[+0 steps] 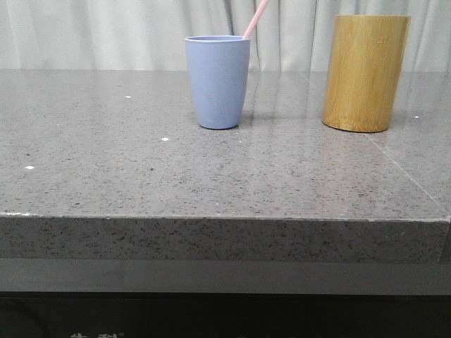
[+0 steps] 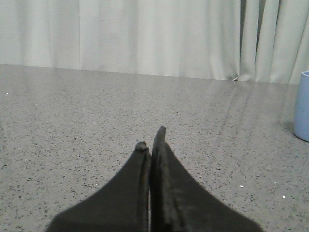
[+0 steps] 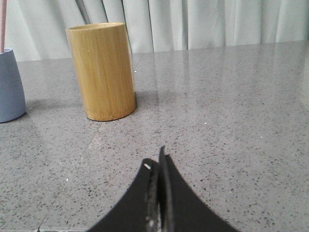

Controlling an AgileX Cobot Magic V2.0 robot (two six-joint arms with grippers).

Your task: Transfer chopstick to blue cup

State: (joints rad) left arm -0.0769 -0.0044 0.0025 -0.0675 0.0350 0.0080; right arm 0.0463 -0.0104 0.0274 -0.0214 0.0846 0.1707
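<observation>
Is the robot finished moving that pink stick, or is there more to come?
It looks finished. The chopstick leans inside the blue cup, left of the bamboo holder. Nothing is in hand: the left gripper and right gripper have their jaws closed and empty. Nothing seems left.

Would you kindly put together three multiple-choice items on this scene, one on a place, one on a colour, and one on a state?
1. Where is the chopstick?
A. Flat on the table
B. Standing in the blue cup
C. Inside the bamboo holder

2. What colour is the taller cylinder to the right of the blue cup in the front view?
A. Yellow-brown
B. Green
C. White

3. How does the right end effector stand?
A. Wide open
B. Shut on the chopstick
C. Shut, holding nothing

Answers:
1. B, the pink stick rises at a slant out of the cup's rim.
2. A, the bamboo holder is yellow-brown.
3. C, in the right wrist view its fingers meet with nothing between them, above the bare table.
</observation>
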